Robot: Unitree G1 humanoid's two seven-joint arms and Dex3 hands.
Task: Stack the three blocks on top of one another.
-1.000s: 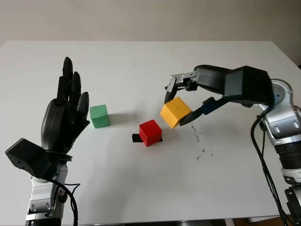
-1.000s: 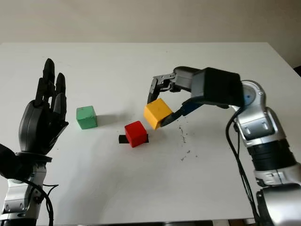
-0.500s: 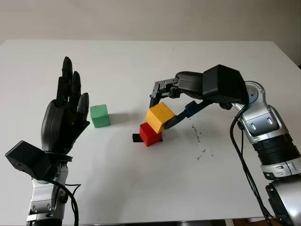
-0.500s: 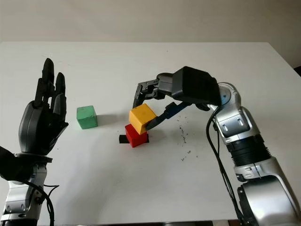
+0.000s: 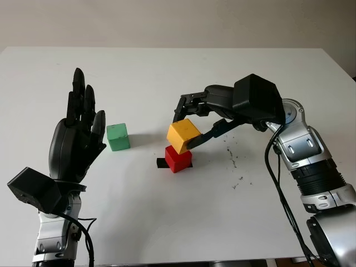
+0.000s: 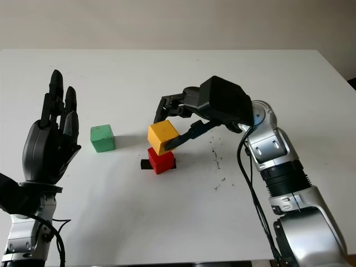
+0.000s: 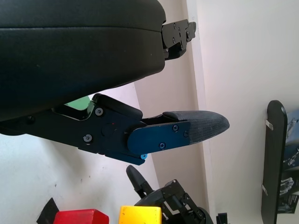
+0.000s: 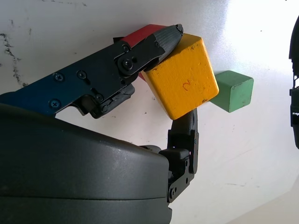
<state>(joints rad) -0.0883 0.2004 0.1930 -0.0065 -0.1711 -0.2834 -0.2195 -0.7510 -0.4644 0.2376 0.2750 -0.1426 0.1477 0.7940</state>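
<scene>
Presently, the left hand (image 5: 75,139) is raised upright above the surface's (image 5: 167,222) left edge, open and holding nothing. Just right of it, the green block (image 5: 118,137) rests on the surface. Near the centre, the red block (image 5: 178,159) sits on a small black patch (image 5: 161,163). The right hand (image 5: 192,119) pinches the yellow block (image 5: 183,135), tilted, over the red block; contact cannot be determined.

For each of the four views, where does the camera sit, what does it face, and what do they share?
Left eye, right eye: head stereo pair, looking down at the white table; left hand raised open, right hand holding the yellow block over the red block, green block apart.
Left wrist: beside its own fingers.
Right wrist: behind its own fingers.
Shared: all three blocks.
</scene>
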